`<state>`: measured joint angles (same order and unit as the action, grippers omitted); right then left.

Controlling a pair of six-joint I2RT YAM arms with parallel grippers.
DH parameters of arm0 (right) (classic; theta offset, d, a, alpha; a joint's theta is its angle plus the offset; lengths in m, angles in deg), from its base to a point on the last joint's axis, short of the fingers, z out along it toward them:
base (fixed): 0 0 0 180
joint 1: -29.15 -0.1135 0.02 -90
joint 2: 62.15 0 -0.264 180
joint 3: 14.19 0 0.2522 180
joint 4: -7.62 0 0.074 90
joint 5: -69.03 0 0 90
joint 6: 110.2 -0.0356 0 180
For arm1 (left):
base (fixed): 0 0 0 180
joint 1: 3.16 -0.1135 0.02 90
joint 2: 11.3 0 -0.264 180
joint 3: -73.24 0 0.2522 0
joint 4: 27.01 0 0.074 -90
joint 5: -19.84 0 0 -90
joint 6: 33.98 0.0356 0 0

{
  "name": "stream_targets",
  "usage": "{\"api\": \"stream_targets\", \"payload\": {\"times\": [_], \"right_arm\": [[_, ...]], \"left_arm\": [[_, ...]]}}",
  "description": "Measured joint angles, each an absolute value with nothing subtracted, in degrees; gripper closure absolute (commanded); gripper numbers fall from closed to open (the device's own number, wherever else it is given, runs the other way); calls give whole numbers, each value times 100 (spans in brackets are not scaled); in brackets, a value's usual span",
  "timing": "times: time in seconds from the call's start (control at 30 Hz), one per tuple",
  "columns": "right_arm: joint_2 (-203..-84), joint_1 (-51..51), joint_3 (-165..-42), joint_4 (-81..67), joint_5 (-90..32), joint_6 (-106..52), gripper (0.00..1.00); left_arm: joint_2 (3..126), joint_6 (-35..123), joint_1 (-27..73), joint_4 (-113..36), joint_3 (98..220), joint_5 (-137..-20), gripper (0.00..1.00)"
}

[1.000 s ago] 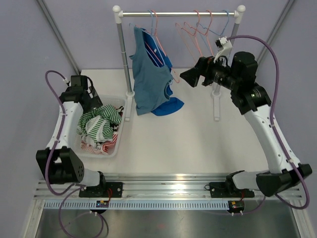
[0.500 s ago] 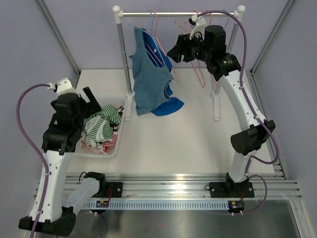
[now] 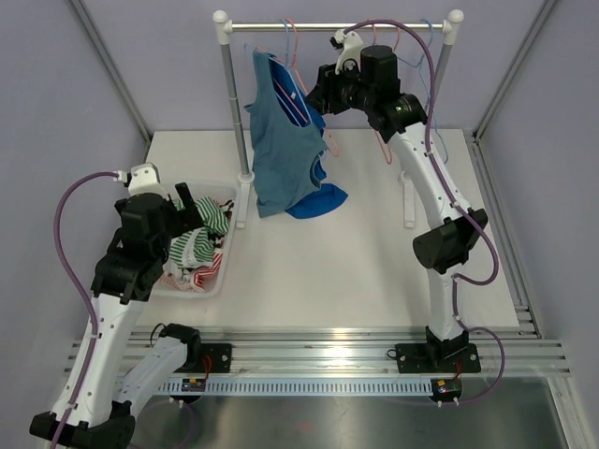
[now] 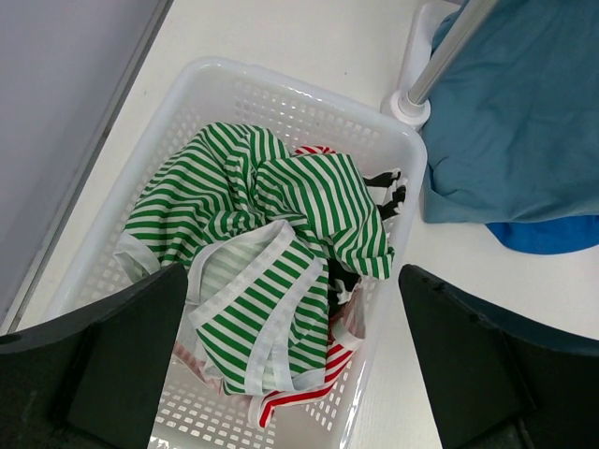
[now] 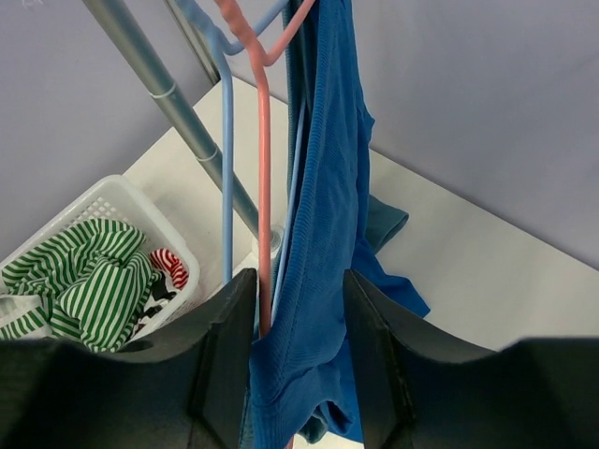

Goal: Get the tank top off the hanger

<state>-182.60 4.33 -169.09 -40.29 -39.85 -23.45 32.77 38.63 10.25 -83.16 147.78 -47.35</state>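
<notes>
The right gripper (image 5: 298,374) is raised to the clothes rack, and its two dark fingers (image 5: 225,365) stand partly closed on either side of the blue tank top (image 5: 328,187). The ribbed cloth fills the gap between them. A pink hanger (image 5: 264,187) runs down through the same gap, just inside one finger. Whether the fingers actually press on the cloth cannot be told from the wrist view. A light blue hanger (image 5: 225,187) hangs just beside the pink one, outside the fingers. Both hook over the rail (image 3: 337,26) at the top of the rack.

The tank top hangs from near the rail's end above the basket, and it drapes down beside the upright pole (image 5: 159,89). Its lower edge reaches the white table (image 3: 374,262), where a brighter blue piece of cloth (image 4: 552,234) lies against it. Farther along the rail hang several bare pink and blue hangers (image 3: 374,65).

The left gripper (image 4: 299,365) hovers above the white plastic basket (image 4: 281,89) with its fingers spread wide and nothing between them. In the basket a green-and-white striped garment (image 4: 281,206) lies crumpled on top. A red-and-white striped one (image 4: 309,374) shows beneath it. The basket sits on the table just beside the rack's round foot (image 4: 409,106).
</notes>
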Motion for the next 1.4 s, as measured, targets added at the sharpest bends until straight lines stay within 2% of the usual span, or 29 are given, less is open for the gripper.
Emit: {"api": "stream_targets", "payload": {"times": [0.2,0.27,0.47,0.77,0.9,1.4], "right_arm": [[-18408,431,-16938,-4001,-3987,-2338,56],[-18485,426,-17016,-3977,-3991,-2323,62],[-18872,337,-17477,-3841,-3965,-2262,61],[-18909,204,-17493,-3656,-3836,-2150,62],[-18909,204,-17493,-3542,-3806,-2139,68],[-18909,197,-17495,-3465,-3688,-2013,73]], "left_arm": [[3277,3898,1025,-8255,14697,-4884,1],[3269,3911,1025,-8244,14692,-4899,1],[3271,3931,1025,-8176,14642,-5019,1],[3358,3962,1025,-8130,14638,-5308,1],[3384,3973,1025,-8126,14638,-5391,1],[3520,3977,1025,-8088,14568,-5653,1]]}}
